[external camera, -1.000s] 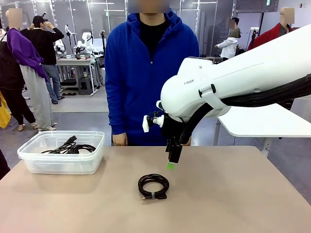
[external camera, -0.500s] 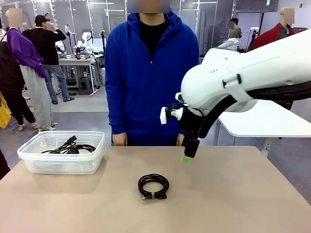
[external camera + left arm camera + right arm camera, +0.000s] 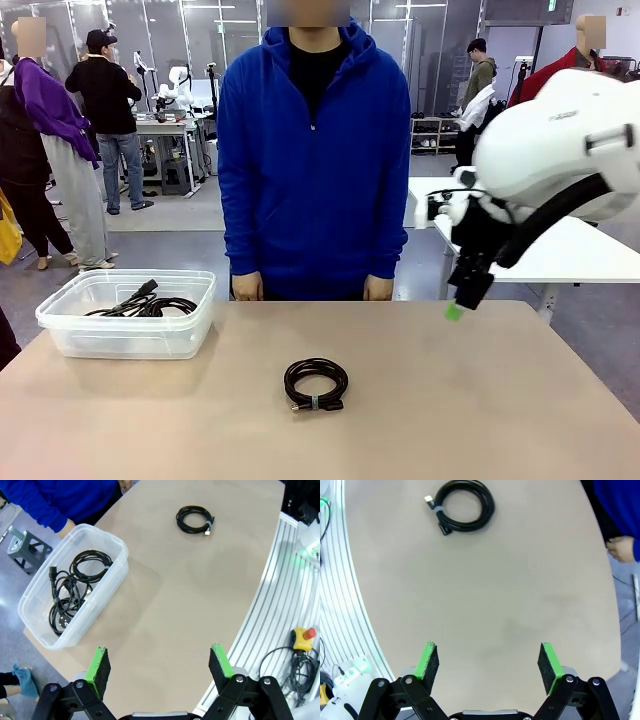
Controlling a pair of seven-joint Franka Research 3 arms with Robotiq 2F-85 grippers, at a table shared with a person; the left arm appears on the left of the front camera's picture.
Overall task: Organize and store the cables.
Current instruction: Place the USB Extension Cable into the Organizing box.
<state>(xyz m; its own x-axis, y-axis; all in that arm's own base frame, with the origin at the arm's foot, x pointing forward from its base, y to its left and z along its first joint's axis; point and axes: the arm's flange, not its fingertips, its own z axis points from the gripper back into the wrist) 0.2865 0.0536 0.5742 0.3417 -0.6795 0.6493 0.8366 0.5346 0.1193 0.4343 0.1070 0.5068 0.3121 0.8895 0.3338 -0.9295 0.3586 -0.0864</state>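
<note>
Front view first: the right arm is cut off by the picture's right side, so much of it is missing. Its right gripper [image 3: 458, 308] hangs above the table [image 3: 500, 400], near the far right part. From this side, one black finger with a green pad is all that can be made out. In the right wrist view the right gripper [image 3: 489, 661] has its two green pads far apart with nothing between them, so it is wide open and holds nothing.

The left gripper [image 3: 159, 665] in the left wrist view is wide open too, and it holds nothing. It is high over the near side of the table.

One coiled cable [image 3: 316, 384] lies flat in the middle of the table, by itself. It is black and wound into a neat round ring. A small pale tie holds the loops together, and its small plug sticks out beside the tie. What kind of plug it is, I cannot tell.

More cables [image 3: 142, 303] lie in the clear plastic bin [image 3: 125, 340] on the table's left side. They are black and tangled, so it is hard to count them. The bin stands well apart from the single coil.

A person in a blue hoodie [image 3: 312, 160] stands at the far side, with the hands just past the table edge.
</note>
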